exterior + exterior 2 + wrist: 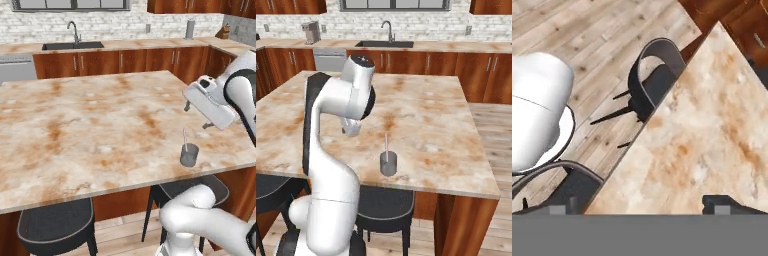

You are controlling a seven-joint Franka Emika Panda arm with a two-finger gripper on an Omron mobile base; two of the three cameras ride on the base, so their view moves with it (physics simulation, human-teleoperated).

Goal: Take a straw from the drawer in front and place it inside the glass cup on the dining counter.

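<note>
Straw (pixel 184 138): one, thin and pale pink, standing in the glass cup with its upper half leaning slightly above the rim; in the right base view it rises at 12 o'clock from the cup.
Glass cup (pixel 189 155): one, smoky grey, upright on the dining counter close to the near edge, toward the counter's 5 o'clock corner in the left base view.
Dining counter (pixel 90 125): one beige marble island top with rust veining; apart from the cup and its straw nothing stands on it.
Gripper (pixel 640 210): nothing sits between the two dark finger tips in the hand view, and they stand far apart at the bottom edge, so the claw is wide and holds nothing. The hand hangs above the counter at about 1 o'clock of the cup in the left base view, clear of the straw.
Step in hand: by my reading the placing is done; the straw is in the cup and the claw has let go.
Next move: probably only a clean pull-away, lifting up and off without brushing the straw or tipping the cup.
Stools (pixel 56 225): two dark round-seated stools tucked under the near edge, at 6 and 8 o'clock of the cup.
Sink (pixel 72 45): one, with one faucet, on the far wall-side worktop at 11 o'clock.
Drawer: I cannot pick it out here.
</note>
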